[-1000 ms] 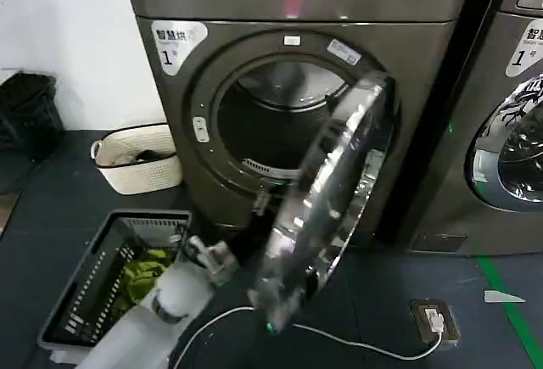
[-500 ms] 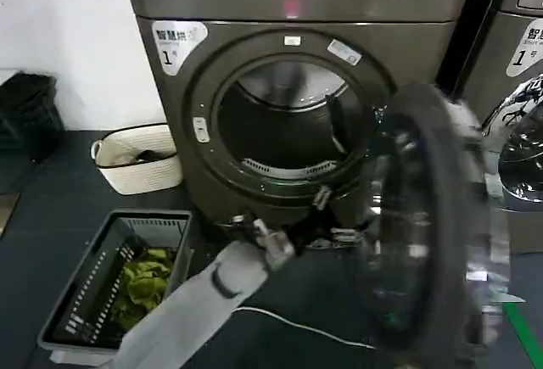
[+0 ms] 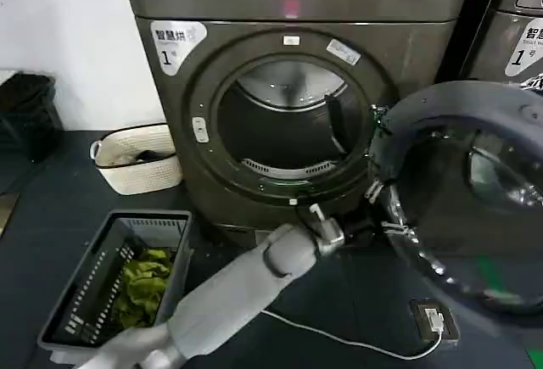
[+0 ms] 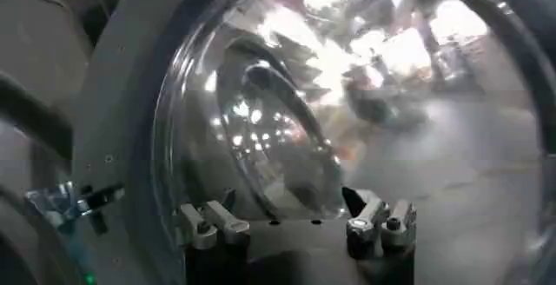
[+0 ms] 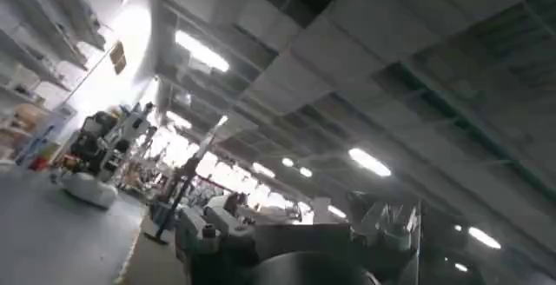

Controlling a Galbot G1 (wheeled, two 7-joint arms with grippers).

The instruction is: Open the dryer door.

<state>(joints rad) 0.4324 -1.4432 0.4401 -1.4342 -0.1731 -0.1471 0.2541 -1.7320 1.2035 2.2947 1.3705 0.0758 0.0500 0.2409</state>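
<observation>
The dryer door [image 3: 441, 104] stands swung wide to the right, its grey plastic inner face and domed glass turned toward me. The round drum opening [image 3: 280, 131] of the dryer is uncovered. My left gripper [image 3: 327, 228] is low in front of the dryer, just left of the door's lower left rim, at the end of the grey arm reaching up from the bottom left. In the left wrist view the door's glass dome [image 4: 347, 96] looms close ahead of the left gripper [image 4: 291, 224], which is open and holds nothing. The right gripper [image 5: 295, 230] points up at a ceiling, open and holding nothing.
A white basket [image 3: 136, 159] sits left of the dryer and a grey crate [image 3: 85, 293] with green laundry lies on the floor at front left. A white cable [image 3: 339, 341] runs to a floor socket [image 3: 434, 319]. A second machine [image 3: 513, 42] stands behind the door.
The door swung from half open to fully open on the right, turning its inner face toward me. My left arm followed it, moving right and toward the dryer.
</observation>
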